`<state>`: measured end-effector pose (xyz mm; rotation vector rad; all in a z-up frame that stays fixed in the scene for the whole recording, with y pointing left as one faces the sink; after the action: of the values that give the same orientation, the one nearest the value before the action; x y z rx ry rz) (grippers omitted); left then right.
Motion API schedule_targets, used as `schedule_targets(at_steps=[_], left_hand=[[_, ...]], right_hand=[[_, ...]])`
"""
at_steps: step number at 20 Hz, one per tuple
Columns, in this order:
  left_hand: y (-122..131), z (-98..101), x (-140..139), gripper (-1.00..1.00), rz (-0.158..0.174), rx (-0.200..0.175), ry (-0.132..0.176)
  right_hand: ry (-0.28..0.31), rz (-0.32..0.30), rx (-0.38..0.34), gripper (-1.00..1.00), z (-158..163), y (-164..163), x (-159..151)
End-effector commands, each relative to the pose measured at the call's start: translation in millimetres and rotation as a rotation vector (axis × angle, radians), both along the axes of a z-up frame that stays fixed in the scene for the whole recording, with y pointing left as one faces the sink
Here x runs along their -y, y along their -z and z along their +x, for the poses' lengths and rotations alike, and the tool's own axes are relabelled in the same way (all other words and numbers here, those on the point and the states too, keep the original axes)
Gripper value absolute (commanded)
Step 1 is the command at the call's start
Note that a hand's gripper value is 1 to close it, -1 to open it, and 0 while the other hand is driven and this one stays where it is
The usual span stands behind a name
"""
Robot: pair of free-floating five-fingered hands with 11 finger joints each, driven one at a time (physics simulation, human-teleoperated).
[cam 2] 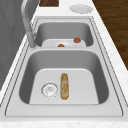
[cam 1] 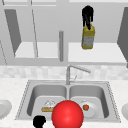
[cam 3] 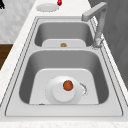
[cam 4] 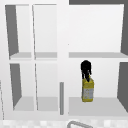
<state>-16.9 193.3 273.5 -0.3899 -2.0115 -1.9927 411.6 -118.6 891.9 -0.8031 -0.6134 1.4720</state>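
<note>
Right hand [cam 1: 87,13]: fingers clamped on the carton's top, inside the open cabinet.
Carton [cam 1: 88,37]: upper view puts it just above the lower shelf [cam 4: 100,105], walls well apart.
Left hand [cam 1: 39,121]: by sink's [cam 1: 25,100] front rim, grip unclear.

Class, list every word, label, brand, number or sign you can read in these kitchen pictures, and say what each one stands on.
No text can be read.
Yellow carton, held from above by the right hand at the cabinet shelf: it has a pale label panel, too blurred to read.
Red ball, plates and sink: no markings.
</note>
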Motion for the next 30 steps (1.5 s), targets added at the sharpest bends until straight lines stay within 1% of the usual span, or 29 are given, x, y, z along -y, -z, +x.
schedule_targets(at_steps=[1, 4, 5, 6, 7, 11, 13, 14, 20, 23, 25, 26, 30], left_hand=[[0.0, 0.0, 0.0, 0.0, 0.0, 0.0, 0.0], [0.0, 0.0, 0.0, 0.0, 0.0, 0.0, 0.0], [0.0, 0.0, 0.0, 0.0, 0.0, 0.0, 0.0], [0.0, 0.0, 0.0, 0.0, 0.0, 0.0, 0.0], [0.0, 0.0, 0.0, 0.0, 0.0, 0.0, 0.0], [0.0, 0.0, 0.0, 0.0, 0.0, 0.0, 0.0], [0.0, 0.0, 0.0, 0.0, 0.0, 0.0, 0.0], [0.0, 0.0, 0.0, 0.0, 0.0, 0.0, 0.0], [0.0, 0.0, 0.0, 0.0, 0.0, 0.0, 0.0], [0.0, 0.0, 0.0, 0.0, 0.0, 0.0, 0.0], [0.0, 0.0, 0.0, 0.0, 0.0, 0.0, 0.0], [0.0, 0.0, 0.0, 0.0, 0.0, 0.0, 0.0], [0.0, 0.0, 0.0, 0.0, 0.0, 0.0, 0.0]], right_hand=[[0.006, 0.0, 0.017, 1.0, 31.0, 0.2, -1.9], [0.006, 0.005, 0.014, 1.0, 52.9, 6.2, -2.1], [0.005, 0.006, 0.006, 1.0, 55.2, 10.9, -2.5], [0.017, 0.009, 0.033, 1.0, 50.9, 15.7, -1.2], [0.016, 0.011, 0.032, 1.0, 52.8, 21.9, -0.3], [0.014, 0.001, -0.028, 1.0, 62.1, 41.3, -2.1], [0.018, 0.004, -0.042, 1.0, 74.9, 50.6, -2.2], [0.011, 0.013, -0.05, 1.0, 84.7, 52.7, -1.7], [0.017, 0.017, -0.14, 1.0, 127.9, 70.6, -2.2], [0.019, 0.02, -0.152, 1.0, 144.0, 79.3, -1.1], [0.018, 0.022, -0.142, 1.0, 147.1, 87.8, -2.2], [0.02, 0.023, -0.142, 1.0, 143.7, 90.1, -1.5], [0.025, 0.026, -0.147, 1.0, 147.0, 102.2, -2.3]])
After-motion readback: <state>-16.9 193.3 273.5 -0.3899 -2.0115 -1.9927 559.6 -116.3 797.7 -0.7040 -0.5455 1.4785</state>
